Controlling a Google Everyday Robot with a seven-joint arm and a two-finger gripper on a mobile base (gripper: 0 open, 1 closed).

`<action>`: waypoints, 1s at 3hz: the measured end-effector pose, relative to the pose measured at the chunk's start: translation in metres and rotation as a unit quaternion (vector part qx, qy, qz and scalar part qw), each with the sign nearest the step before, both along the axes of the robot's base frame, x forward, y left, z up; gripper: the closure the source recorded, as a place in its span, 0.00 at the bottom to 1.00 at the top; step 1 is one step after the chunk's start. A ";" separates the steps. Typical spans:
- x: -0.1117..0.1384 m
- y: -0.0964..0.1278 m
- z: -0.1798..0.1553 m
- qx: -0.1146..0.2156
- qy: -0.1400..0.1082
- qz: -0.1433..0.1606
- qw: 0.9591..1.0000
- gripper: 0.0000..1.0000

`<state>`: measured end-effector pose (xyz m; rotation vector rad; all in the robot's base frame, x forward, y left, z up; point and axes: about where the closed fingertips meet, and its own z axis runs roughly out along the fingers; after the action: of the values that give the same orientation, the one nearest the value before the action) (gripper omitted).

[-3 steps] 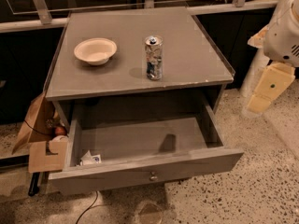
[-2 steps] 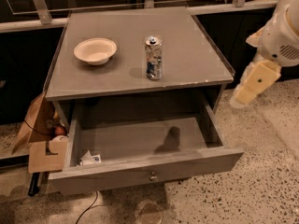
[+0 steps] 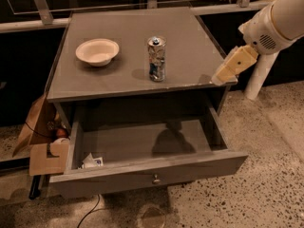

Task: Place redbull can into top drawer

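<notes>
Already the top drawer (image 3: 109, 180) is standing pulled right out at the front of the scene, its flat front and small round knob (image 3: 156, 178) facing the camera. Its floor is lying mostly bare. Only a small white packet (image 3: 90, 162) is sitting in the front-left corner, so nothing is blocking the middle.

Above and behind it, the redbull can (image 3: 156, 58) is standing upright on the cabinet top (image 3: 190, 32), a little right of centre and near the front edge. A cream bowl (image 3: 97, 51) is sitting to its left, well apart from it. Neither has shifted over the last second, and the drawer is staying just as open.

What is changing is the arm. A second ago the gripper (image 3: 222, 75) was hanging further out beside the cabinet's right side. Now it is coming in, and its tip is hovering at the right front corner of the top. It is reaching toward the can but is apart from it, with bare cabinet top lying between the two.

How wide the gripper is standing cannot be told from this angle. It is plainly not holding the can.

By this reading the approach is only getting under way. The grasp is yet to come, and after it the lift and the lowering into the drawer.
</notes>
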<state>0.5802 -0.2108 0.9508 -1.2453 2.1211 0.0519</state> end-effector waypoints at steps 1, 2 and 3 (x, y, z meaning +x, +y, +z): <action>0.045 0.035 0.002 0.038 -0.020 0.019 0.999 0.00; 0.067 0.061 -0.003 0.056 -0.022 0.039 0.997 0.00; 0.087 0.089 -0.016 0.073 -0.021 0.061 0.995 0.00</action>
<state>0.6667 -0.1217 0.9345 -1.2760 1.9651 0.2284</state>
